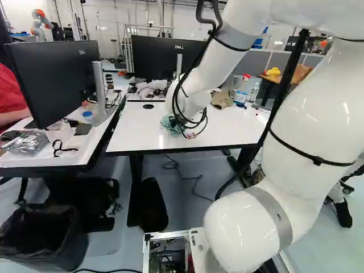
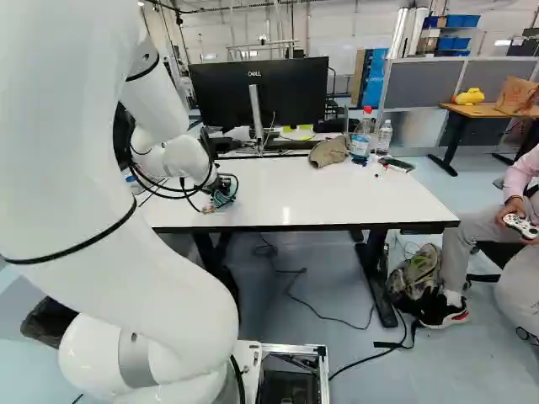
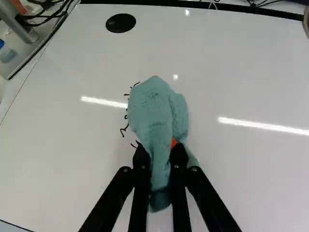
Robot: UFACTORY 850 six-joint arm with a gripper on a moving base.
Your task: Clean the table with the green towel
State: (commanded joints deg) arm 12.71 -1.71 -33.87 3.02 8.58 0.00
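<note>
In the right base view my gripper (image 2: 226, 185) is low over the left part of the white table (image 2: 295, 192), partly hidden by cables. The wrist view shows the gripper (image 3: 160, 151) with both fingers closed on the green towel (image 3: 153, 113). The towel is bunched, its bulk lying ahead of the fingertips and a fold hanging between the fingers. A bit of orange pad shows at one finger. Dark squiggly marks (image 3: 124, 129) run along one side of the towel on the tabletop. The left base view shows the towel (image 1: 169, 123) beneath the wrist.
A crumpled cap (image 2: 328, 151), a large bottle (image 2: 360, 145), a smaller bottle (image 2: 385, 135) and a dark flat item (image 2: 396, 164) stand or lie toward the table's far right. Monitors (image 1: 54, 74) rise left and behind. A person sits at the right. Another robot (image 1: 41, 24) is far back.
</note>
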